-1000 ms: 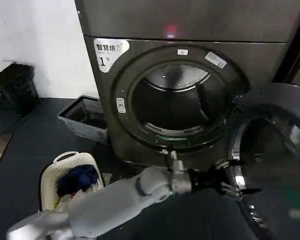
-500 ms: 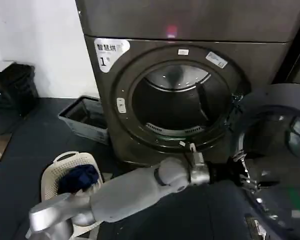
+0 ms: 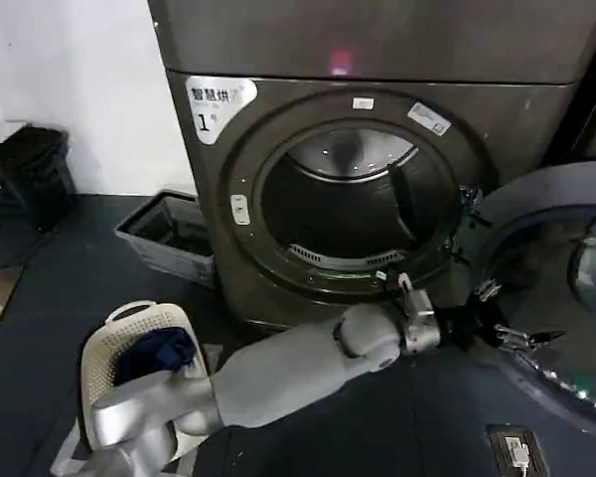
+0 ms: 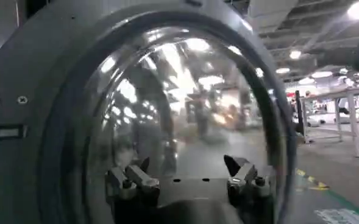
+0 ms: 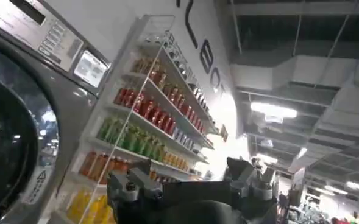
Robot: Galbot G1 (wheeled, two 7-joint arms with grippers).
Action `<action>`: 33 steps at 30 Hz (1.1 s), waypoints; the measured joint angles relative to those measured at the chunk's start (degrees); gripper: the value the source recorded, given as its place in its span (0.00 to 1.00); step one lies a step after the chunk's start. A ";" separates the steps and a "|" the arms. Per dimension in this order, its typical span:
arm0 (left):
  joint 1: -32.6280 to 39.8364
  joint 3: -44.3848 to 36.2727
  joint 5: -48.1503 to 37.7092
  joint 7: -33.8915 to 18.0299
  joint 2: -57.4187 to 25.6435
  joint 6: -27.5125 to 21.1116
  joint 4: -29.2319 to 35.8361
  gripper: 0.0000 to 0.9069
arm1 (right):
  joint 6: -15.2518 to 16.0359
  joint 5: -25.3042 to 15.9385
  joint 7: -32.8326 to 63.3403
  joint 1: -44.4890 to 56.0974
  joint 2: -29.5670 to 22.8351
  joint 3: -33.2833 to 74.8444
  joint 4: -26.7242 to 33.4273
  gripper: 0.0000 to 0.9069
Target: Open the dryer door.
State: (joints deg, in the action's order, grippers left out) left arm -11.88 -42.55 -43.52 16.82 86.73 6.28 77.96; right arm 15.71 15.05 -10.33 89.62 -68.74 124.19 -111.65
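Dryer door (image 3: 566, 229) hangs swung wide at machine's right, grey inner face toward us; drum opening (image 3: 353, 199) exposed. Left gripper (image 3: 517, 338) at door's lower rim, fingers (image 4: 133, 179) apart, clamping nothing. We judge door heavy, rigid, hinge-guided; chrome and glass slippery. We favour pushing rim edge, far from hinge. Right gripper (image 5: 191, 189) parked, jaws apart.

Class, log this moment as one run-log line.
left gripper: open, at door inner face | door: swung wide open | drum: exposed | right gripper: open, away from dryer
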 joint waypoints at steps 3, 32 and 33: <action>-0.12 0.10 -0.07 -0.07 -0.25 0.27 0.16 1.00 | -0.55 0.03 0.00 0.01 0.11 0.74 0.53 1.00; -12.08 9.51 -1.15 -1.83 -39.45 3.84 31.48 1.00 | -2.69 -0.67 1.89 -2.13 3.95 5.55 4.04 1.00; -12.71 9.90 -0.54 -3.17 -41.64 3.43 32.50 1.00 | -2.88 -0.31 1.89 -2.30 4.05 5.52 4.22 1.00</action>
State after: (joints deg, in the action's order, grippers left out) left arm -24.58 -32.65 -44.06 13.65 45.09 9.71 110.46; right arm 12.83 14.74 -8.44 87.32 -64.69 129.70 -107.43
